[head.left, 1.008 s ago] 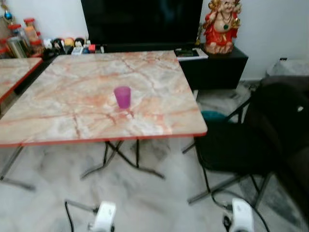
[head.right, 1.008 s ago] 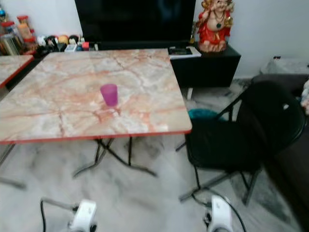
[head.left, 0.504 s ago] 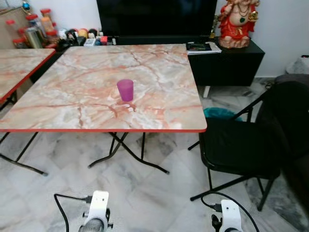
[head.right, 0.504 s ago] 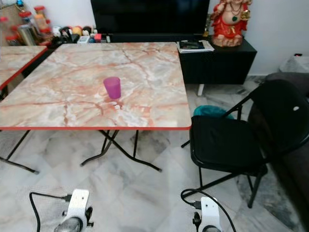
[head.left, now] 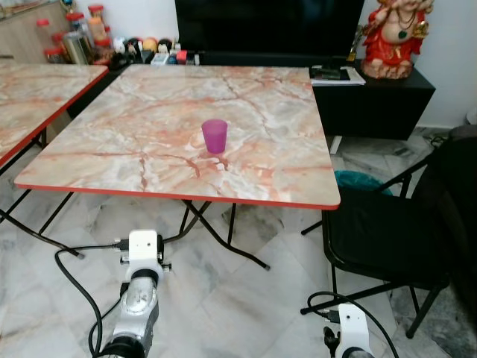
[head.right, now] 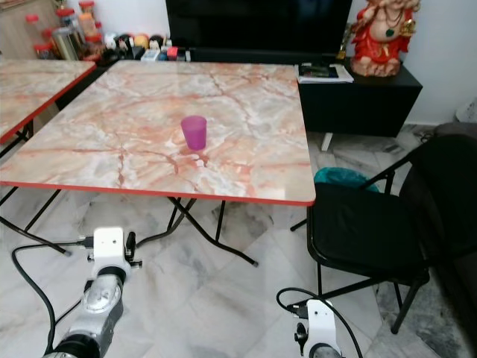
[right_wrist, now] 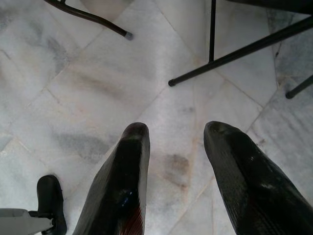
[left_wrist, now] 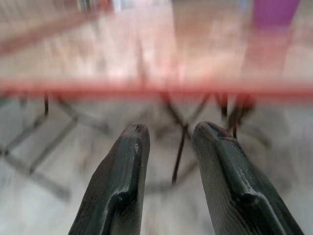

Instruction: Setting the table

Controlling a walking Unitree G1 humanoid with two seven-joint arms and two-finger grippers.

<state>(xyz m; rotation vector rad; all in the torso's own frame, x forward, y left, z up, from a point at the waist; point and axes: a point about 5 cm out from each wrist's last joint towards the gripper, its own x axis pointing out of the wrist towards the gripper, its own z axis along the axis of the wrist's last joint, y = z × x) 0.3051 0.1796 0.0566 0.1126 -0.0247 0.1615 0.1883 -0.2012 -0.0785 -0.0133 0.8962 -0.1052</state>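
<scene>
Left eye view: left claw (left_wrist: 168, 147) raised since 0.5 s ago, fingers apart, empty, facing bench (head.left: 89, 186) edge; purple cup (head.left: 215, 136) mid-bench. Right claw (right_wrist: 176, 161) parted, empty, over floor. Reach likely starting.

Left wrist view is smeared all over: the table edge (left_wrist: 156, 89) is just a red band, the legs under it are fuzzy, and the cup (left_wrist: 275, 12) is a purple blob cut off by the frame. From the head, the second table (head.left: 33, 97) on the left is cropped, same with the chair (head.left: 417, 224) on the right. Jars and bits (head.left: 112, 46) at the far left are too small to make out. The statue (head.left: 399, 37) loses its head at the frame edge.
</scene>
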